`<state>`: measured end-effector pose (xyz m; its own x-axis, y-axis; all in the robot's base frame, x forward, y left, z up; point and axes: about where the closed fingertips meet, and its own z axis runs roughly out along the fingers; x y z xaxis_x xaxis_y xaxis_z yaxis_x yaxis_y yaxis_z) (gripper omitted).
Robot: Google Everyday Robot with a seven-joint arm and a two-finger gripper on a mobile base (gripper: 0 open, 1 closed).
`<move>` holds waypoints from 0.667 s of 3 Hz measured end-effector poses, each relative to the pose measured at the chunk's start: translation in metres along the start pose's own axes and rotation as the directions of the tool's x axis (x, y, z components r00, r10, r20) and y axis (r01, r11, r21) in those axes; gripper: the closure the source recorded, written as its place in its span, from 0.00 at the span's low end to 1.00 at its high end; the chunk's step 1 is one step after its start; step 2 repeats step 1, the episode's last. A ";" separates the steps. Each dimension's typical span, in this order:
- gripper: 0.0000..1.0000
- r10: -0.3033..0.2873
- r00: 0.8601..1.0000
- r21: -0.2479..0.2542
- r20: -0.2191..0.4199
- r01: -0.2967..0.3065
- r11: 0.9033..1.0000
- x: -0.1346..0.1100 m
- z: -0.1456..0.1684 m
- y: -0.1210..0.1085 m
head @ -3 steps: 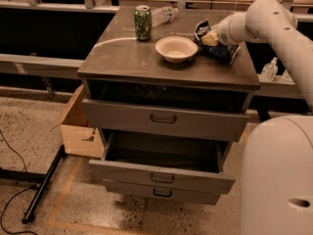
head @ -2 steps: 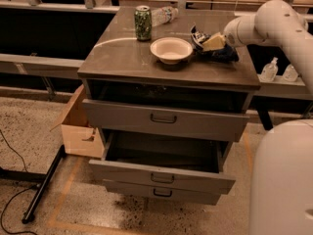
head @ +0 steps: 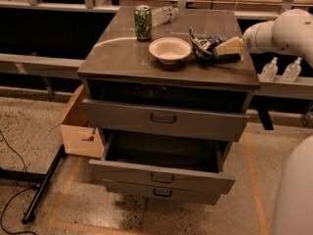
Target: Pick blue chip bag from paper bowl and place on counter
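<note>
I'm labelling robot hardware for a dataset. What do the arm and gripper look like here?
The arm is smooth, glossy white, built from rounded, bulbous shells, with no cables or markings showing. The gripper, a pale tan wedge-shaped tip, sits over the right side of the counter, beside the blue chip bag.
</note>
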<state>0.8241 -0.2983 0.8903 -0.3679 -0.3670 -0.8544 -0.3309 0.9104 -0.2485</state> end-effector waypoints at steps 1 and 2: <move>0.00 0.015 1.000 -0.006 -0.015 -0.015 1.000 0.009 0.004 0.004; 0.00 0.015 1.000 -0.006 -0.015 -0.015 1.000 0.009 0.004 0.004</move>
